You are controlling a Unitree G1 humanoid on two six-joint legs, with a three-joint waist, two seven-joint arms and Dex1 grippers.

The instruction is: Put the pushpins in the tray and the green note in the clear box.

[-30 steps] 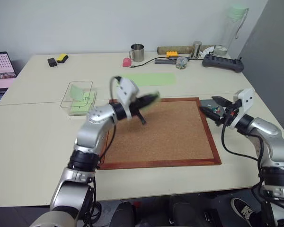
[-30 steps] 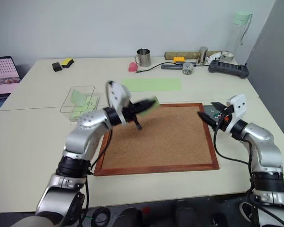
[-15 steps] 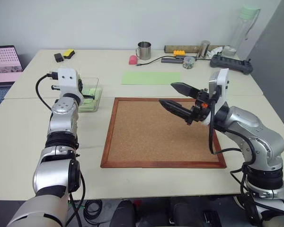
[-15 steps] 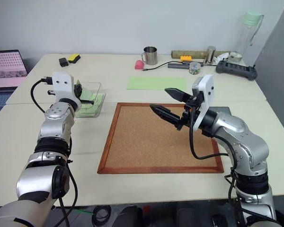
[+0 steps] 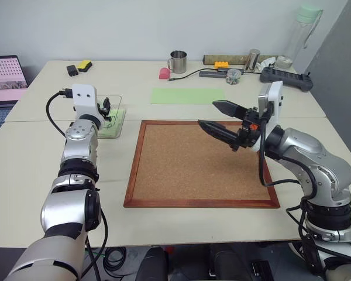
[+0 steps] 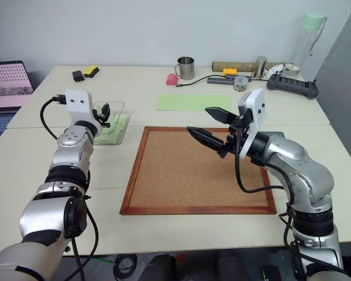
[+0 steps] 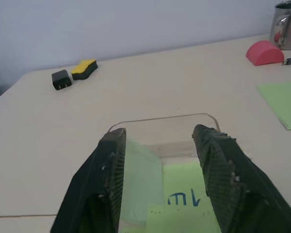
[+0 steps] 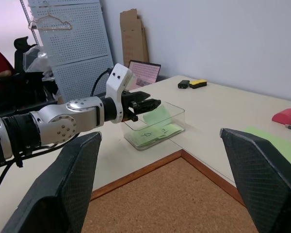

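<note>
Two grippers, each with two black ribbed fingers. Left gripper (image 7: 157,160) spread, grasping nothing, over clear box (image 5: 111,115): one transparent rectangular box, upright walls. Inside: green notes, one flat with dark mark (image 7: 184,196), one leaning (image 8: 156,115). Right gripper (image 5: 220,119) wide apart, empty, above one rectangular wood-framed corkboard (image 5: 193,175), grainy brown.

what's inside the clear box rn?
Clear box holds green notes: one flat with a dark handwritten mark, one leaning on a wall. Left gripper's fingers cover the box's near corners.
</note>
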